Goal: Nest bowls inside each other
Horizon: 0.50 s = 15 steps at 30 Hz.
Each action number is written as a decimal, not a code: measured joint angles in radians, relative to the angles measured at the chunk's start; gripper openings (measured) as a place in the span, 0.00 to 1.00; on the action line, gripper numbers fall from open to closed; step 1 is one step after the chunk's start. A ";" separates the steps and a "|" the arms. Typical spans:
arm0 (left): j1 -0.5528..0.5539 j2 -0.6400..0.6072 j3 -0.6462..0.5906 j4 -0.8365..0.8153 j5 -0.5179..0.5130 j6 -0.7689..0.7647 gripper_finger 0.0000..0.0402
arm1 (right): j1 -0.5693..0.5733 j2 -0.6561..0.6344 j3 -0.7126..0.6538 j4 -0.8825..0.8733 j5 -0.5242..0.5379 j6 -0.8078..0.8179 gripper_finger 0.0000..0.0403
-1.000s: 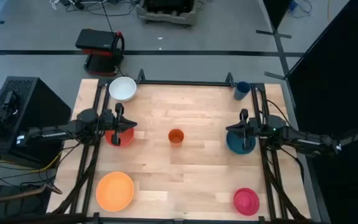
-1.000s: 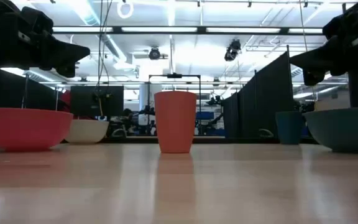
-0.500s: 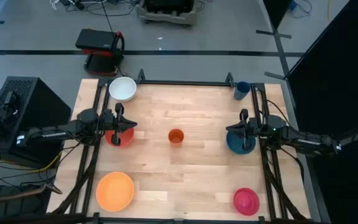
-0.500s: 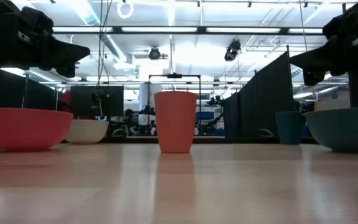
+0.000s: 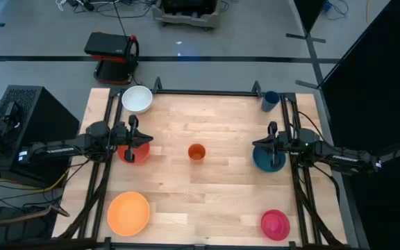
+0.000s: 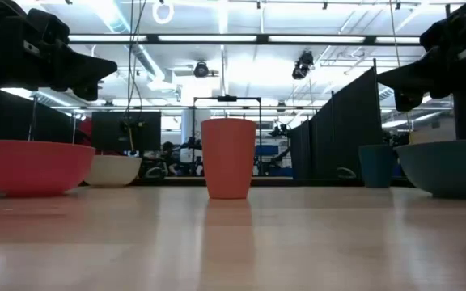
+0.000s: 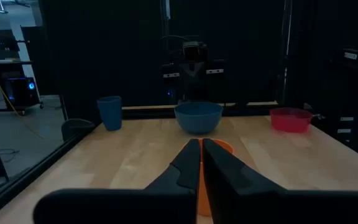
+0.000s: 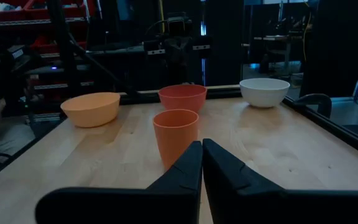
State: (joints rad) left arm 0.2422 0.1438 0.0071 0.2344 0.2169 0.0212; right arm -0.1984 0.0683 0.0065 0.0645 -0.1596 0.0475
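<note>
A: Over the counter [image 5: 207, 194], has anything shifted in the last second?

B: Nothing has. Both arms hang where they were. The left claw [image 5: 144, 139] hovers at nine o'clock above the round red plastic bowl [image 5: 132, 152], fingers pressed together and holding nothing. The right claw [image 5: 258, 144] hovers at three o'clock above the round teal-blue plastic bowl [image 5: 267, 158], also fully closed and empty.

A: And the other bowls?

B: The round white plastic bowl [image 5: 137, 99] sits at about eleven o'clock, near the far edge. The round orange plastic bowl [image 5: 128, 212] sits at seven o'clock, and the round magenta-pink plastic bowl [image 5: 275, 223] at five o'clock; that one stands open side up. All five stand well apart, none inside another.

A: What about the cups?

B: The small orange plastic cup [image 5: 196, 153] stands upright at the centre, and the small dark-blue plastic cup [image 5: 270, 101] at one o'clock. Neither belongs to the job.

A: So what does the stillness mean?

B: My judgement is that nesting hasn't begun. With both claws closed, neither can take a rim yet; one must open and come down on the bowl beneath it first.
</note>
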 joint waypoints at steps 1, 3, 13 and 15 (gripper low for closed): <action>0.000 0.000 0.000 0.000 0.000 0.000 0.01 | 0.000 0.000 0.000 0.000 0.000 0.000 0.00; 0.000 0.000 0.000 0.000 0.000 0.000 0.01 | 0.000 0.000 0.000 0.000 0.000 0.000 0.00; 0.000 0.000 0.000 0.000 0.000 0.000 0.01 | 0.000 0.000 0.000 0.000 0.000 0.000 0.00; 0.000 0.000 0.000 0.000 0.000 0.000 0.01 | 0.000 0.000 0.000 0.000 0.000 0.000 0.00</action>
State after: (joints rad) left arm 0.2420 0.1436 0.0071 0.2344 0.2169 0.0214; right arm -0.1985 0.0685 0.0063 0.0647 -0.1596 0.0471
